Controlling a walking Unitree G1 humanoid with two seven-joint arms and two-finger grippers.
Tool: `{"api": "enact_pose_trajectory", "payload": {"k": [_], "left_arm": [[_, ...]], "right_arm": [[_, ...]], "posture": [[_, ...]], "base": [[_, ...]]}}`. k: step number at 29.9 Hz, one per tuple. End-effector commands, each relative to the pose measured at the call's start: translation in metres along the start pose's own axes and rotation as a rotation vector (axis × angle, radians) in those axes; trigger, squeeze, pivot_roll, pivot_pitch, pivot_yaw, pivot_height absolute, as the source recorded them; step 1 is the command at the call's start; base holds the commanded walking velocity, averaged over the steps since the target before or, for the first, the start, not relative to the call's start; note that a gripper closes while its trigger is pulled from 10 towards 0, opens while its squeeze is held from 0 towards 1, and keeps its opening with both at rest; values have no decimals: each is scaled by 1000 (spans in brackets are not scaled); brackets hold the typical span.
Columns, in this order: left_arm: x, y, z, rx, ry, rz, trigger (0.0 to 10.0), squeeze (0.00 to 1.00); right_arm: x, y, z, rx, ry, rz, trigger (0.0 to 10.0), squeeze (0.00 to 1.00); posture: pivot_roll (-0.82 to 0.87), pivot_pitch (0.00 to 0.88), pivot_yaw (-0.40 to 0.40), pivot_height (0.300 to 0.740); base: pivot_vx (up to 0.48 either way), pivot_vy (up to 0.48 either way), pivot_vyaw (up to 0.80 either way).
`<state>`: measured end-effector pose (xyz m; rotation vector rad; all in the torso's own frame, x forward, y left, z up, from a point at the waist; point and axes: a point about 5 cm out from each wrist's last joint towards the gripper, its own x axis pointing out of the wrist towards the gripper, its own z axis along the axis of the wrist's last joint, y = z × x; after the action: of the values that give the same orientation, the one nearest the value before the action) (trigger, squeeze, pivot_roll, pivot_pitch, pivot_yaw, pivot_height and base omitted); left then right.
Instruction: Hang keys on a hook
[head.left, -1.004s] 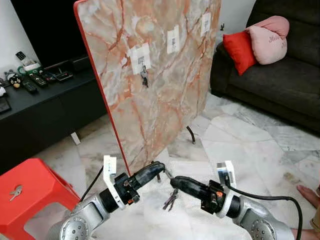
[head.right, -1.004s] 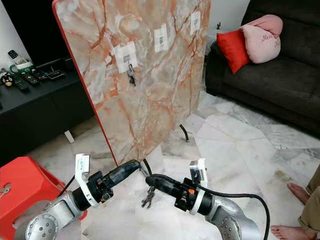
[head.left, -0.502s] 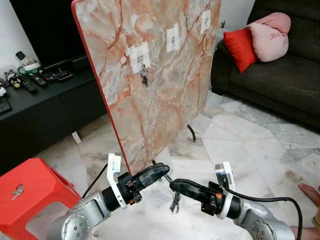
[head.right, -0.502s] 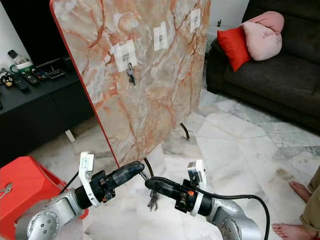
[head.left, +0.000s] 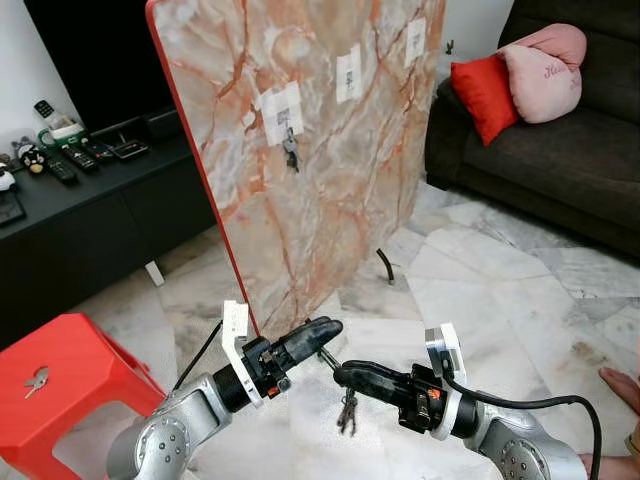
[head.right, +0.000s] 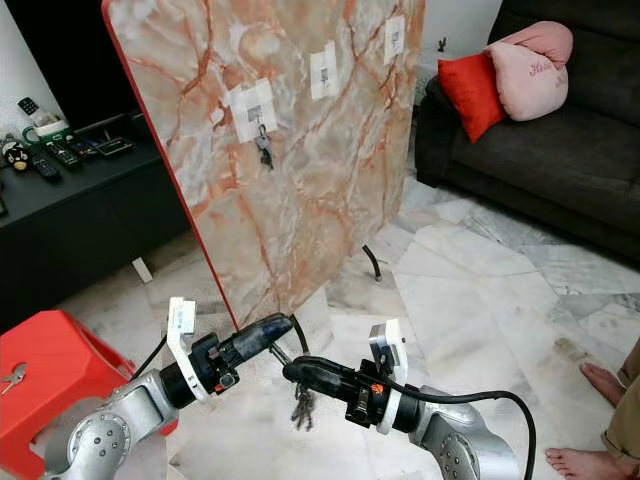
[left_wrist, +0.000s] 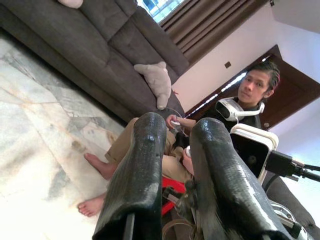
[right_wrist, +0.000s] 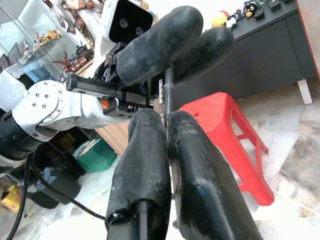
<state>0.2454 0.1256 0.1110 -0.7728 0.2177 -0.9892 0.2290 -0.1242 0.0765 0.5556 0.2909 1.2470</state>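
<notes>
While our right claw (head.left: 340, 375) pinched the key ring, keys (head.left: 347, 411) dangling, our left claw (head.left: 328, 327) nearly closed, tips touching the ring, marble board (head.left: 320, 170) behind.

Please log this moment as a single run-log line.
right gripper: shut on dark metal key bunch | left gripper: slightly open, touching its ring | upright marble board's hook: holds another key

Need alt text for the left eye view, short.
Two robot arms meet low in front: the right hand pinches a dangling key bunch and the left hand reaches toward it. Behind stands a marble board with another key on a hook.
</notes>
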Motion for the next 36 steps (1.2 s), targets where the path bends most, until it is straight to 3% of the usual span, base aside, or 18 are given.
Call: {"api": "enact_pose_trajectory", "payload": {"k": [1,15,24,36], "left_arm": [[-3,1,1,28,35,12,10000,0],[-19,5,3,2,60,36,10000,0],[-19,-10,2,-60,42,-110,10000,0],[-15,-16,-5,-90,67,-145,10000,0]], "right_arm": [[3,3,5,-37,-1,17,10000,0],[3,1,8,-54,-1,7,10000,0],[2,-2,13,-69,-10,-5,10000,0],[5,0,16,-74,-20,25,10000,0]], "posture": [[33,0,23,740],[41,0,25,740],[36,0,27,740],[34,0,26,740]], "base": [[0,0,0],[0,0,0],[0,0,0],[0,0,0]]}}
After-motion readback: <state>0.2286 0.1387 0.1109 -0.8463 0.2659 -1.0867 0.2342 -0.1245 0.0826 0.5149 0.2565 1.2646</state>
